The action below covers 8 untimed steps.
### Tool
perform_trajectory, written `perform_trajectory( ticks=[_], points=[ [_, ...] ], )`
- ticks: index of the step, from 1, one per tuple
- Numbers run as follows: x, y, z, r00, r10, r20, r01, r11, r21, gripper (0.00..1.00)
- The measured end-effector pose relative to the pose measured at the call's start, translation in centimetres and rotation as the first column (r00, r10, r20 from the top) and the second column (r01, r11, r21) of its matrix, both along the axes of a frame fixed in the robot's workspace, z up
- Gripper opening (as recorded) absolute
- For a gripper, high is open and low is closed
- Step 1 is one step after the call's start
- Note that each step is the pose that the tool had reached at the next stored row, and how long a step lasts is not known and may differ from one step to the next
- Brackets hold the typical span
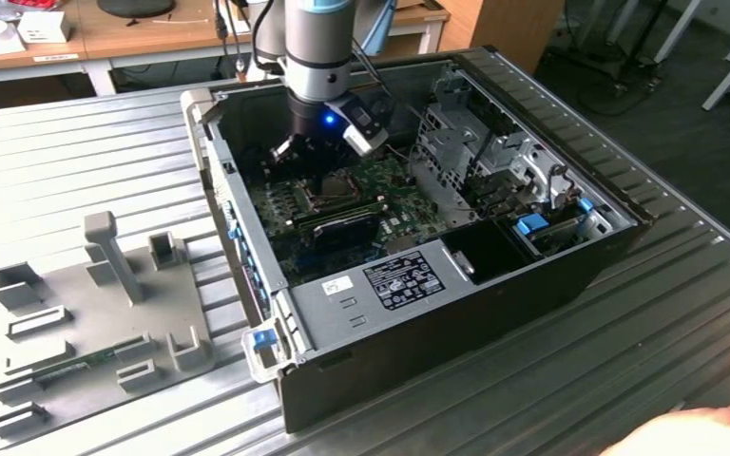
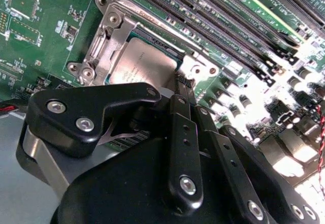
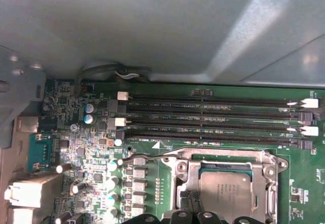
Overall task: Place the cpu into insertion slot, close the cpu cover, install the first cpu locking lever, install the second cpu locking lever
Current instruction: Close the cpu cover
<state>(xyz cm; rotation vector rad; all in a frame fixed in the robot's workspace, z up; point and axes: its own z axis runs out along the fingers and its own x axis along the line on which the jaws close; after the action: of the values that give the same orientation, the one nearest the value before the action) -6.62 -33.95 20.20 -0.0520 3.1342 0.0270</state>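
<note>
- Since the cpu (image 3: 226, 191) is seen lying flat inside the insertion slot (image 3: 181, 167), the first step is judged to be done.
- The cpu cover (image 3: 228, 157) is laid down around the cpu, and the grey top is seen through its window, so the second step looks done too.
- One thin lever (image 3: 138, 158) is seen beside the slot in the first wrist view. Whether it is locked cannot be told, so both lever steps are counted as left to do.
- The gripper (image 2: 184, 80) is held low at the edge of the slot, just beside the cpu. Its fingers look pressed together, and nothing is seen pinched between them.
- One cpu, one insertion slot and one cpu cover are counted.
- Four long black memory slots (image 3: 213, 115) are counted next to the insertion slot.
- One computer case (image 1: 467, 313) is seen on the metal table (image 1: 619, 380), and one grey tray (image 1: 86, 323) is laid beside it, at the exterior view's left.
- One hand (image 1: 707, 432) is seen at the table's edge, well apart from the case.
</note>
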Motion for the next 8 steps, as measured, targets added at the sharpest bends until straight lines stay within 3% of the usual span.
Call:
perform_trajectory(
  ticks=[8],
  points=[
    [-0.07, -0.01, -0.28, 1.0, 0.0, -0.0004, 0.0, 1.0, -0.0007, 0.11]
  ],
)
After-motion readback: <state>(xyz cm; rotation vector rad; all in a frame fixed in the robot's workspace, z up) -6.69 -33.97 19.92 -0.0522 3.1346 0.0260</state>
